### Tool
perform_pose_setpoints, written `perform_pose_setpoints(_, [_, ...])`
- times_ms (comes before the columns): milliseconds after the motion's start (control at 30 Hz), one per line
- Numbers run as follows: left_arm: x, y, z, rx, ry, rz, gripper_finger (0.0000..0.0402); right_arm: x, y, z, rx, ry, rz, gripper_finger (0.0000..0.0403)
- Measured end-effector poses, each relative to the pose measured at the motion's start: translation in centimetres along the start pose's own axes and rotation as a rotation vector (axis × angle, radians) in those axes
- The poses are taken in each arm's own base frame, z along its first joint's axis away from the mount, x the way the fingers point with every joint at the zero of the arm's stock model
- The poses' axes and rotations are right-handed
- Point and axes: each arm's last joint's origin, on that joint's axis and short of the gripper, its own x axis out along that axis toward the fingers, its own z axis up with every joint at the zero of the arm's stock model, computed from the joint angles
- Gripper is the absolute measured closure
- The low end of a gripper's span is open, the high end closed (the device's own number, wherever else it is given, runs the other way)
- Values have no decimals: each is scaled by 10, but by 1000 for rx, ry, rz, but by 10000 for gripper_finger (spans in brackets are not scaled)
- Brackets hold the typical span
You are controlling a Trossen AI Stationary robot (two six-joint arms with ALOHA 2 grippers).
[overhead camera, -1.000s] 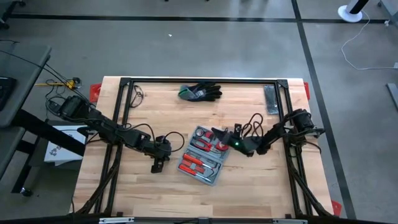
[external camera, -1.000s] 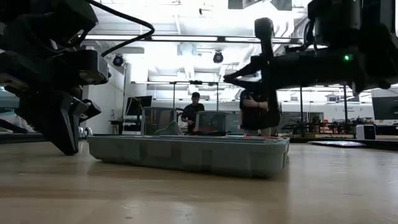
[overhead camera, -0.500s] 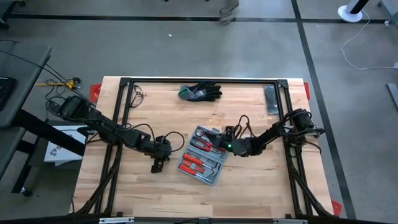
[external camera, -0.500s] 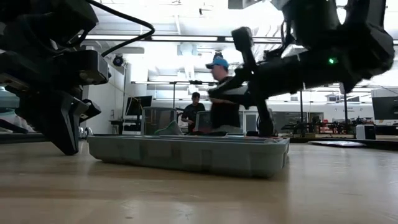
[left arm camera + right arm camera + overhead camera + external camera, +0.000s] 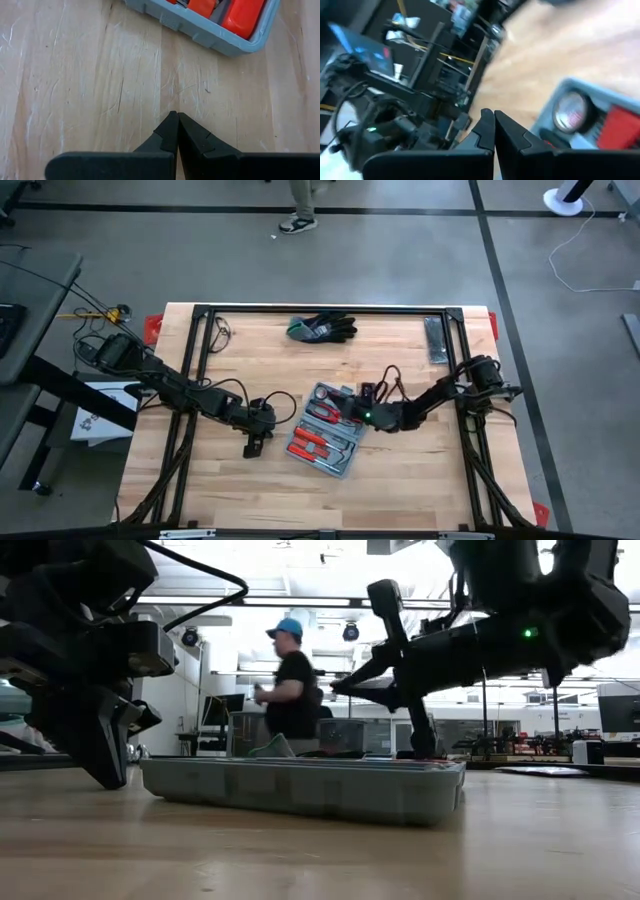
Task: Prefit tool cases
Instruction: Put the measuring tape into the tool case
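Wooden tabletop (image 5: 400,340), ringed by a black frame, carries a grey-blue tool case (image 5: 330,430) lying open near its middle, red-handled tools seated in the moulded recesses. Left gripper (image 5: 252,442) hangs just off the case's left side, tips near the wood, its fingers (image 5: 170,131) pressed together and empty. Right gripper (image 5: 352,402) reaches over the case's far right corner, above the tray rather than on it, its fingers (image 5: 490,125) likewise closed on nothing. Black-and-green gloves (image 5: 322,328) lie near the far edge and a narrow dark bar (image 5: 436,338) sits toward the far right corner, both well apart from the case. Beyond the table, a person in a blue cap (image 5: 290,680) walks through the workshop. Judging by the open tray and the right arm poised over it, the step in hand appears to be pressing or checking the tools in their seats. Next move likely calls for a careful descent of the closed tips onto a tool, with the left arm ready to steady the light plastic tray against sliding.
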Motion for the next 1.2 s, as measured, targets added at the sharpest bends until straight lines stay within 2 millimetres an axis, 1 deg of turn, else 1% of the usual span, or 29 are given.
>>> perform_pose_setpoints(67, [0,0,0,-4,1,0,401,-1,10,5,-12,-51,50,403])
perform_pose_setpoints(133, [0,0,0,-3,1,0,402,-2,16,11,-11,-99,39,403])
perform_pose_setpoints(200, [0,0,0,-4,0,0,402,-3,13,13,-46,-113,-33,403])
perform_pose_setpoints(267, [0,0,0,-4,1,0,402,-5,14,18,-43,-130,-101,403])
perform_pose_setpoints(333, [0,0,0,-4,1,-1,401,-10,20,26,-22,-153,-155,403])
perform_pose_setpoints(400, [0,0,0,-4,1,-1,402,-16,23,34,-49,-168,-216,403])
perform_pose_setpoints(500, [0,0,0,-4,1,-1,402,-30,36,51,-73,-176,-266,403])
perform_pose_setpoints(533, [0,0,0,-4,1,-1,401,-34,40,57,-74,-173,-291,403])
perform_pose_setpoints(633, [0,0,0,-3,-2,7,402,-44,41,72,-115,-124,-434,403])
perform_pose_setpoints(733, [0,0,0,-3,-5,14,402,-48,44,82,-115,-46,-580,403])
perform_pose_setpoints(833, [0,0,0,-2,-8,20,401,-43,40,82,-131,78,-699,403])
perform_pose_setpoints(967, [0,1,0,-3,-9,21,402,-29,31,75,-140,211,-766,403])
perform_pose_setpoints(1067, [0,1,0,-2,-9,22,402,-21,19,68,-149,250,-821,403])
perform_pose_setpoints(1200, [0,1,0,-2,-10,22,401,-10,15,62,-126,284,-796,403])
